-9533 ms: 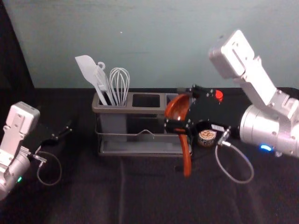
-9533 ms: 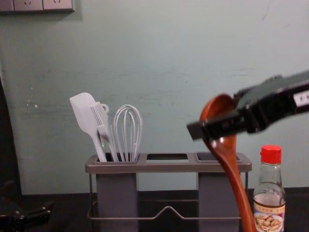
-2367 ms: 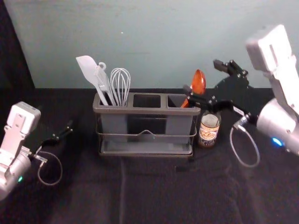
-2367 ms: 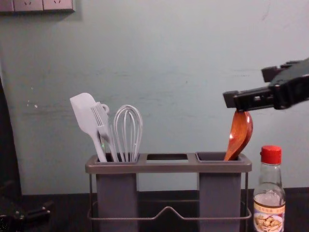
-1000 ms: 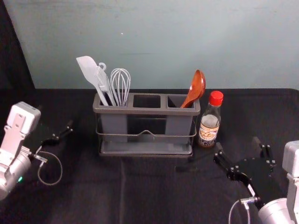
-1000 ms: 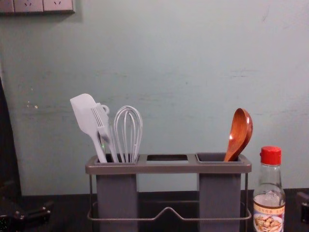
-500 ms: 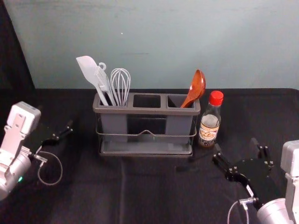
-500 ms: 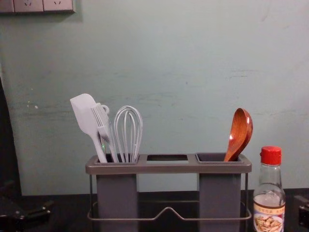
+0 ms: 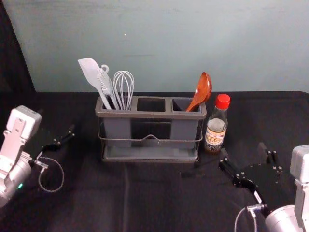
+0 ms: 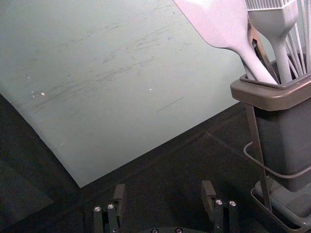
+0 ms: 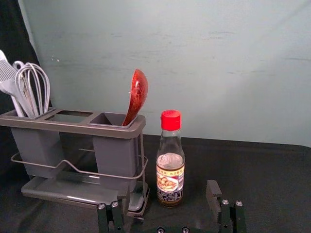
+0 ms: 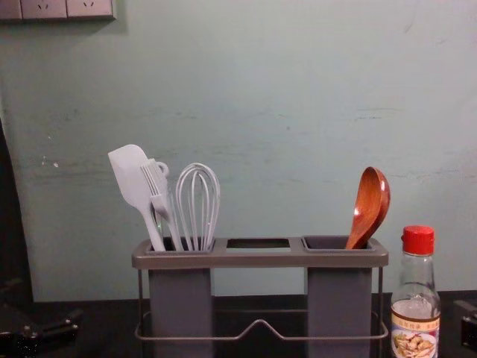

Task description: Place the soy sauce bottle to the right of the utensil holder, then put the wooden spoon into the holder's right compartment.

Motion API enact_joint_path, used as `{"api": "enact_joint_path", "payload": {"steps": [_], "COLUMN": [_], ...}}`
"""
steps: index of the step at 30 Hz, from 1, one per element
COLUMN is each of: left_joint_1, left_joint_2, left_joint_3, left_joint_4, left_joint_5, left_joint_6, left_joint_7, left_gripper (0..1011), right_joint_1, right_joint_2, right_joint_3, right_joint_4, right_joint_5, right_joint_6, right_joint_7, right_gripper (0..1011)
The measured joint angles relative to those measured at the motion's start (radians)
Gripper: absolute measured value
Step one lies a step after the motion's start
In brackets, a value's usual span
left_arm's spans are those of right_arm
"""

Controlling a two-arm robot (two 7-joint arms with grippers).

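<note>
Plainly one bottle point(image 9: 215, 133), one spoon point(image 9: 202, 90)

A matt grey-green wall point(image 9: 159, 43) with thin dark scuffs point(image 12: 380, 112) rises behind the far edge of the table point(image 9: 159, 203), which wears creased black cloth point(image 9: 270, 116). Dark hanging fabric point(image 9: 12, 53) borders it towards the table's left; slotted grey socket plates point(image 12: 43, 7) sit high up.

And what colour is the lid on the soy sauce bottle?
The lid is red; the right wrist view shows it best.
</note>
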Motion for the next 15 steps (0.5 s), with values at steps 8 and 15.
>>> {"api": "enact_joint_path", "payload": {"steps": [8, 15], "left_joint_1": [0.0, 0.0], "left_joint_2": [0.0, 0.0], "left_joint_3": [0.0, 0.0], "left_joint_4": [0.0, 0.0], "left_joint_5": [0.0, 0.0], "left_joint_6": [0.0, 0.0], "left_joint_7": [0.0, 0.0], "left_gripper": [1011, 1012], "right_joint_1": [0.0, 0.0], "right_joint_2": [0.0, 0.0], "right_joint_3": [0.0, 0.0], "right_joint_4": [0.0, 0.0], "right_joint_5": [0.001, 0.002], "right_joint_6": [-0.001, -0.001], "right_joint_7": [0.0, 0.0], "right_gripper": [1004, 1004]}}
